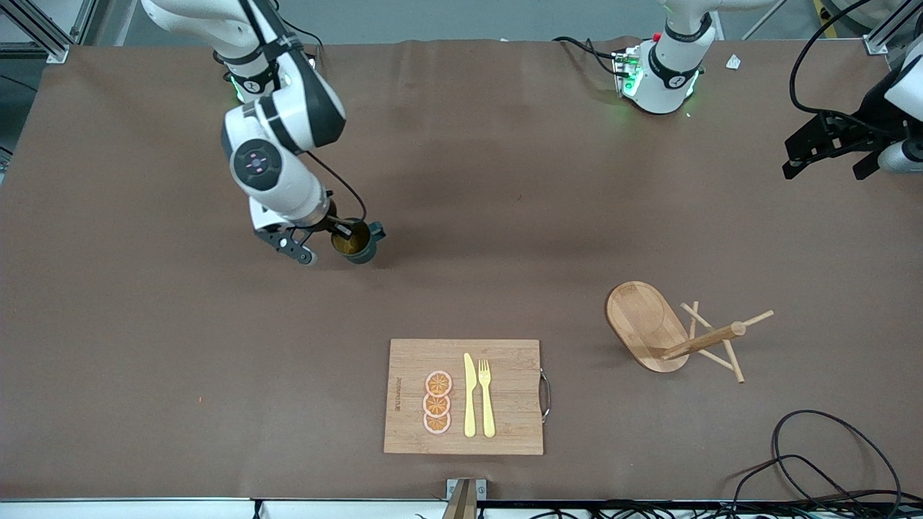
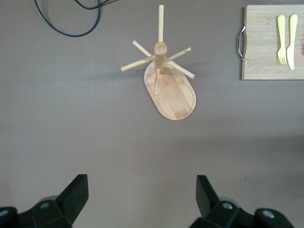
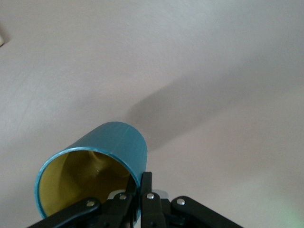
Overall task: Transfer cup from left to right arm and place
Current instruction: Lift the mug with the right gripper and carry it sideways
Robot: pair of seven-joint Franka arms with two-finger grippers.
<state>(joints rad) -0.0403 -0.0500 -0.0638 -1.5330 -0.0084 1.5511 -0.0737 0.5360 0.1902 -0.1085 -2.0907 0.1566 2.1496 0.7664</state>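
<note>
Desk (image 1: 144, 346): brown-covered surface carrying every item listed.

Right arm: reaches from its base toward the right arm's end of the desk; the right pincer (image 1: 339, 241) is clenched on the rim wall of the cup (image 1: 355, 244), one finger inside and one outside as the right wrist view shows it (image 3: 95, 175). The cup has its yellow inside facing up and outward, low over bare desk. Whether its base touches the surface cannot be told.

Left arm: waiting at the left arm's end of the desk. The left pincer (image 1: 829, 151) is released, fingers wide apart and empty, up over bare desk.

Cutting board (image 1: 461, 396): bamboo, metal handle, nearest the front camera; carries a yellow knife (image 1: 469, 395), a yellow fork (image 1: 487, 396) and three orange slices (image 1: 437, 402).

Peg rack (image 1: 670, 331): wooden, oval base, lying toward the left arm's end.

Step in hand, by judgement: pick-up done, placing under way. The next move calls for carrying the cup further toward the right arm's end, lowering it until the base sits flat, then unclenching.

Obscured: the cup's handle shows only as a small stub in the front view and not at all in the right wrist view; the cup's base is out of sight in both.
</note>
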